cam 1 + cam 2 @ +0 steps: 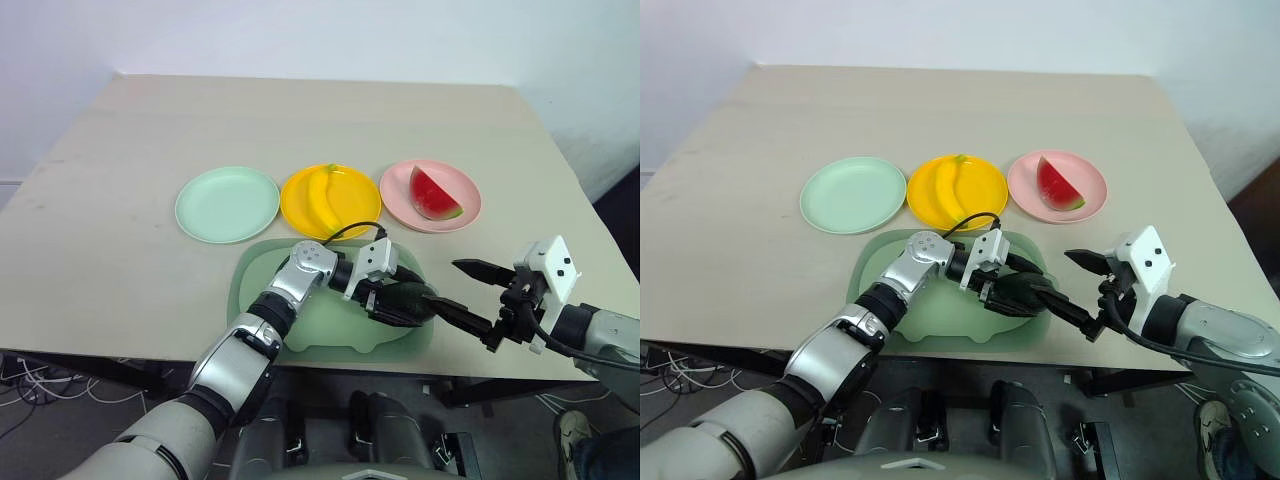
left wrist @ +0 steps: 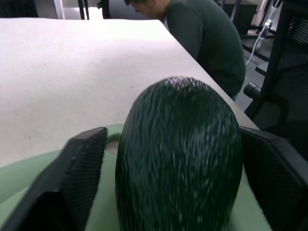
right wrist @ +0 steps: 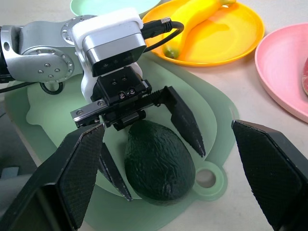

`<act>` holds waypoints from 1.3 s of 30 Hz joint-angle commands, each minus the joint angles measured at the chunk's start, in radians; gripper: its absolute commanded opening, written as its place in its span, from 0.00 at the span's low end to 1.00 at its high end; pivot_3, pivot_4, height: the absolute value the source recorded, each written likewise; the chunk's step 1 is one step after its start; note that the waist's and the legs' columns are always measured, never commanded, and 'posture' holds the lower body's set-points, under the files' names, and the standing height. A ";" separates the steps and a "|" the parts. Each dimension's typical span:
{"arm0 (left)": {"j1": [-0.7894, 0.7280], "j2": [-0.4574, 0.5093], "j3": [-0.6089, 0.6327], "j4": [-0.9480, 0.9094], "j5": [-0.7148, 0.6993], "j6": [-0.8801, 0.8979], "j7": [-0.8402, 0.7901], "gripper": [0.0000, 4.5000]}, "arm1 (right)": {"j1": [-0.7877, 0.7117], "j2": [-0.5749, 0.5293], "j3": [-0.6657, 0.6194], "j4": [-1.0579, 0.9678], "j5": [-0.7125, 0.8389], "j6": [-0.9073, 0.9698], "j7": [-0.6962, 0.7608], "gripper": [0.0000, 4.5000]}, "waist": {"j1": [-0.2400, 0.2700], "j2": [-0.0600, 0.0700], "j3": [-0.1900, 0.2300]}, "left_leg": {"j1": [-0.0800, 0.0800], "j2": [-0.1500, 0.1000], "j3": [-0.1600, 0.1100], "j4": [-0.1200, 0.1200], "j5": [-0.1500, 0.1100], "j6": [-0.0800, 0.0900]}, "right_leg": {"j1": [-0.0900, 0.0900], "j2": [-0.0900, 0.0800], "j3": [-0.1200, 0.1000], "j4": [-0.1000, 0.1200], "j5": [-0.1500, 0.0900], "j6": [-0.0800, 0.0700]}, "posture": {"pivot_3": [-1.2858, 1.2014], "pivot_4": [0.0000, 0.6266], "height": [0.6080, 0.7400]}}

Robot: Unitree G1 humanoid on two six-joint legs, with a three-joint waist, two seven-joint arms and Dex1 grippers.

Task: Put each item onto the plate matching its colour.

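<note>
A dark green avocado (image 1: 400,296) lies on the pale green tray (image 1: 258,275) near the table's front edge. My left gripper (image 3: 165,175) reaches across the tray and straddles the avocado (image 2: 178,154). Its fingers (image 2: 77,163) stand close on both sides, with a thin gap on one side, so it is open. My right gripper (image 1: 448,285) hovers open just right of the tray, its tips pointing at the avocado. The yellow banana (image 1: 322,195) rests on the yellow plate (image 1: 362,200). On the pink plate (image 1: 468,200) sits the watermelon wedge (image 1: 433,194). The mint green plate (image 1: 227,204) is bare.
The three plates stand in a row just behind the tray, mid-table. Open tabletop stretches behind them and to the left. A person in a dark green top (image 2: 207,43) bends beside the table's edge, and a black chair (image 2: 288,72) stands next to them.
</note>
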 commanded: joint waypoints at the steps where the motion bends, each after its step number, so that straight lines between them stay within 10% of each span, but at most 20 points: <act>1: -0.019 -0.011 0.018 -0.002 -0.001 -0.006 -0.003 0.67 | -0.001 -0.020 -0.037 -0.020 0.003 -0.019 -0.002 1.00 | 0.000 0.000 0.000 | 0.000 0.000 0.000 0.000 0.000 0.000 | 0.000 0.000 0.000 0.000 0.000 0.000 | 0.52 0.24 0.67; 24: 0.258 0.230 0.375 -0.827 -0.205 0.532 0.565 0.67 | -0.202 0.057 0.234 0.091 -0.058 -0.172 0.089 1.00 | 0.001 0.000 0.000 | 0.001 0.000 -0.001 0.001 0.002 0.002 | 0.001 0.000 0.000 0.001 0.002 0.002 | 0.52 0.24 0.67; 39: 0.202 0.304 0.503 -0.729 -0.090 0.587 1.053 0.67 | -0.393 0.124 0.401 0.219 -0.141 -0.201 0.141 1.00 | 0.004 0.000 0.000 | 0.001 0.000 0.000 0.002 0.004 -0.006 | 0.002 0.000 0.000 0.002 0.004 0.000 | 0.52 0.24 0.67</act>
